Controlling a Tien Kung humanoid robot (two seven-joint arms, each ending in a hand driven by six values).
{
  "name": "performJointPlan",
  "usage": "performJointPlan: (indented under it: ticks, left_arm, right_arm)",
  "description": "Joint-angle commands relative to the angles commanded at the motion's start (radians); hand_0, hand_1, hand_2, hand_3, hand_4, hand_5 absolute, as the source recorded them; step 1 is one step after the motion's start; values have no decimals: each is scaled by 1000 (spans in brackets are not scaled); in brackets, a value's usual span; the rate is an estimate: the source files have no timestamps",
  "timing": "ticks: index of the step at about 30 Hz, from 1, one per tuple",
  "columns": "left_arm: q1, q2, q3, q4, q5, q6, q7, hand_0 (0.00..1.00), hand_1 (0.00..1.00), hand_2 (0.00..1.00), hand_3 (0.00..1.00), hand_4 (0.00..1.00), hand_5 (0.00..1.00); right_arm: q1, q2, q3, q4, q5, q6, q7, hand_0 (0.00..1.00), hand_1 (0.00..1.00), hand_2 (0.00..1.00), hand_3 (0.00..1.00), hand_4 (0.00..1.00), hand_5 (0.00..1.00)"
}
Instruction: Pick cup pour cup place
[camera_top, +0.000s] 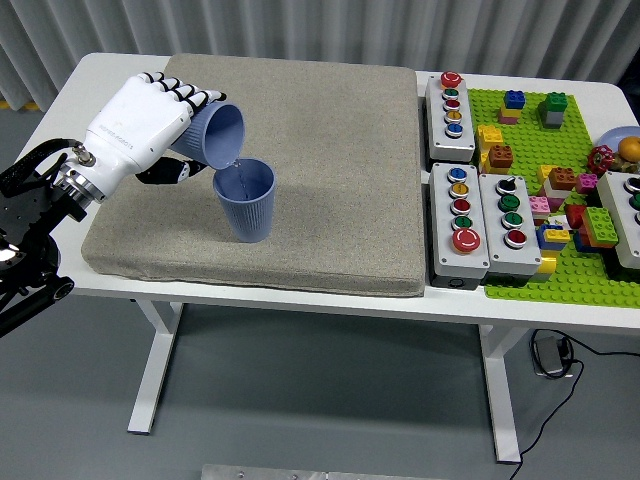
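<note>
The left hand (140, 125) has its fingers wrapped round a tipped blue cup (214, 135), mouth just over the standing cup (245, 198) on the mat's (330, 170) left; pouring seems nearly finished; next it needs righting and setting down.
</note>
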Motion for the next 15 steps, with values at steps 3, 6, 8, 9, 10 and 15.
performJointPlan:
  ticks: [3,6,8,9,10,15]
  left_arm:
    - [-4,5,7,-2,0,0,10,457,505,522,525,667,117]
    - [-7,10,14,-6,0,6,25,458,506,523,525,666,114]
    - [-10,15,19,-11,0,3,32,458,506,523,525,666,114]
    - [-10,15,20,-12,0,3,33,458,506,523,525,666,114]
    - [-13,19,21,-13,0,-1,38,468,507,523,526,664,116]
    - [-22,26,32,-15,0,-13,42,468,507,523,526,664,116]
  right_arm:
    - [2,-1,-1,0,3,-1,0,685,636,579,580,2,172]
    - [3,-1,0,0,2,-1,0,685,636,579,580,2,173]
    - [4,-2,0,0,4,-1,0,685,636,579,580,2,173]
    - [4,-2,0,0,4,-1,0,685,636,579,580,2,173]
    - [6,-2,0,0,2,-2,0,685,636,579,580,2,174]
    - [8,-3,-1,0,5,-2,0,685,636,579,580,2,174]
